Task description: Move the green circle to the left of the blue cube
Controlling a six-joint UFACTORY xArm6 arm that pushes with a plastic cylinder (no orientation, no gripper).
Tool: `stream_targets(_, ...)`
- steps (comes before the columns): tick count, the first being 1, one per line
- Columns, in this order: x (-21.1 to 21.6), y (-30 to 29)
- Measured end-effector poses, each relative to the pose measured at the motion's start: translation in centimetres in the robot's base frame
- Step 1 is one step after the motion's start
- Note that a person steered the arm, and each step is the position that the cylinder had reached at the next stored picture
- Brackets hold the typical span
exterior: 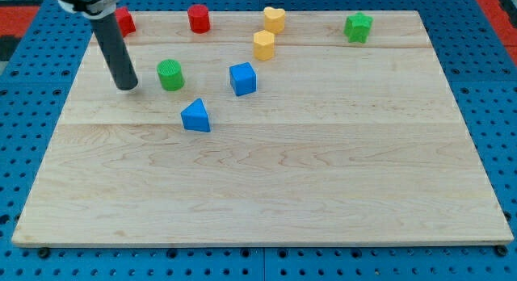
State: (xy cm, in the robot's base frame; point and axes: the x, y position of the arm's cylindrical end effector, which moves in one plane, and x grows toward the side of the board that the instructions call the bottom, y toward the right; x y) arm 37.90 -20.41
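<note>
My tip (pixel 128 87) rests on the wooden board (pixel 266 192), a bare rod end (no jaws to spread or pinch), just to the view's left of the green circle (pixel 170 74) and apart from it. Taking that green circle as landmark: a red block (pixel 123 21), partly hidden by the rod, lies up and left of it; the blue triangle (pixel 195 116) below-right; the red cylinder (pixel 199 18) above-right; the blue cube (pixel 243 78) near on its right; a yellow hexagon (pixel 264 45), a yellow heart (pixel 275 19) and a green star (pixel 358 27) farther right.
</note>
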Motion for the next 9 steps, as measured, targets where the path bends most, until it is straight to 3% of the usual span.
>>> stream_targets(1,2.3,2.2)
stream_targets(3,1.5,14.0)
stream_targets(4,-1.9,13.5)
stream_targets(7,-2.4,2.3)
stream_targets(9,3.9,13.6)
